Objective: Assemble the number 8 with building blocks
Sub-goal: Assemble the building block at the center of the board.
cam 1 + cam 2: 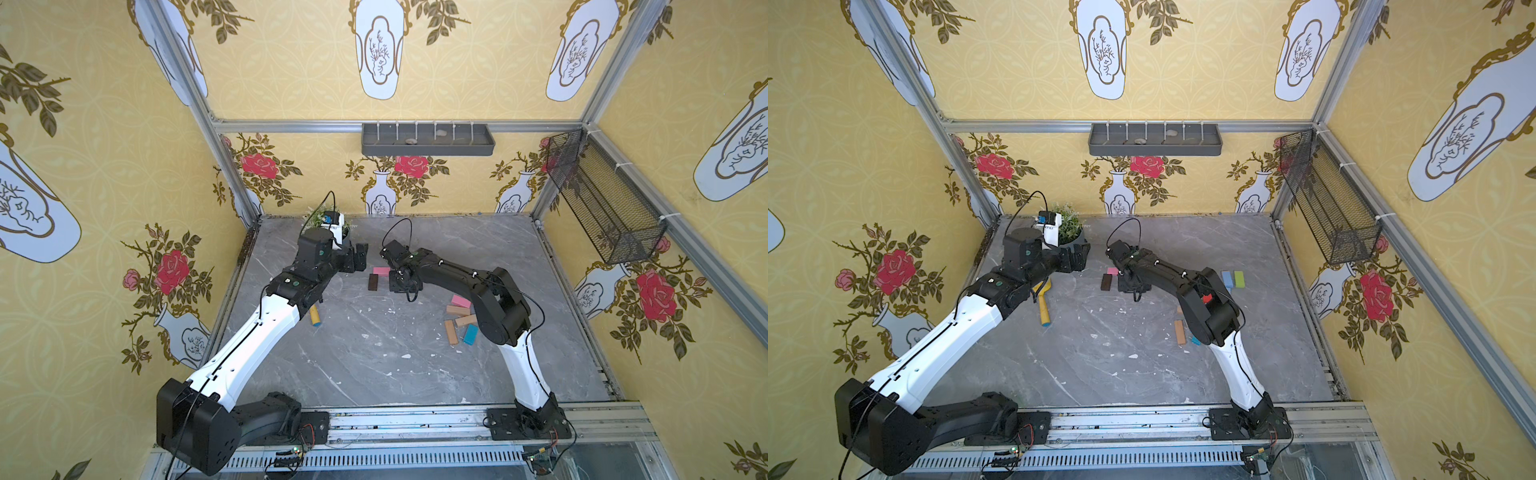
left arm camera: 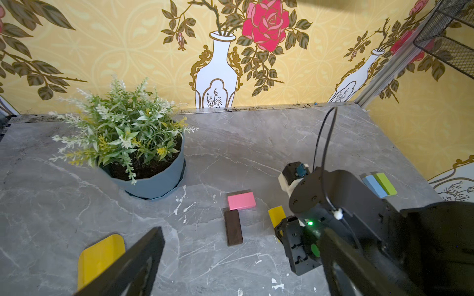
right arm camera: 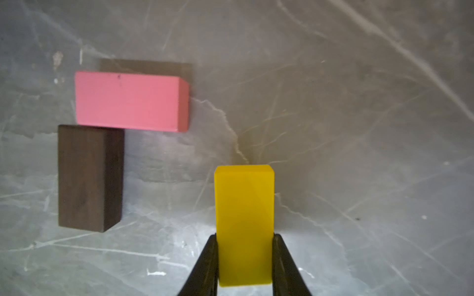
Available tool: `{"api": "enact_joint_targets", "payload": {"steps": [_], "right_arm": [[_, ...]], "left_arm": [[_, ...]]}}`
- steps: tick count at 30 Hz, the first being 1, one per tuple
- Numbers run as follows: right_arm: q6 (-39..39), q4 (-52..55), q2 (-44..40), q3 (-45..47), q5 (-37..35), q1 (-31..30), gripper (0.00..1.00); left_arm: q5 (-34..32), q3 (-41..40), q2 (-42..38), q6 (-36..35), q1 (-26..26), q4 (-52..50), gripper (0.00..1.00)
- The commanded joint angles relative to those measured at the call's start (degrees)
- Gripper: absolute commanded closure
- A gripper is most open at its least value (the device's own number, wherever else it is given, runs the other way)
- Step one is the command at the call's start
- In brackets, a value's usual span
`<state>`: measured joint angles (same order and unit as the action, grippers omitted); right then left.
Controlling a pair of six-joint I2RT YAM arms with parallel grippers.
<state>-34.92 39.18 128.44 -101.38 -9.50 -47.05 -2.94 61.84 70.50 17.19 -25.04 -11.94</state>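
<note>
Right gripper (image 3: 245, 239) clenched on the long sides of a yellow block (image 3: 243, 205), low over the grey marble table (image 1: 374, 365); contact with the surface not discernible. Just beside it, a pink block (image 3: 128, 101) and a dark brown block (image 3: 87, 176), touching in an L at mid-table. Left gripper (image 1: 358, 258) spread wide and empty, near the potted plant (image 2: 143, 176). Loose blocks (image 1: 459, 320) in tan, pink and teal beside the right arm; blue and green pair (image 1: 1233, 279) side by side nearer the right wall.
</note>
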Motion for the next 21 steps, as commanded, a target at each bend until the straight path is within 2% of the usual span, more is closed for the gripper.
{"api": "enact_joint_targets", "payload": {"steps": [1, 21], "right_arm": [[-1.4, 1.9, 1.5, -2.1, 0.8, -0.8, 0.75], [-2.1, 1.9, 7.2, -7.2, 3.1, -1.3, 0.70]], "left_arm": [[0.8, -0.8, -0.7, 0.8, 1.5, 2.1, 0.04], [1.6, -1.7, -0.8, 1.0, 2.8, 2.5, 0.03]]}}
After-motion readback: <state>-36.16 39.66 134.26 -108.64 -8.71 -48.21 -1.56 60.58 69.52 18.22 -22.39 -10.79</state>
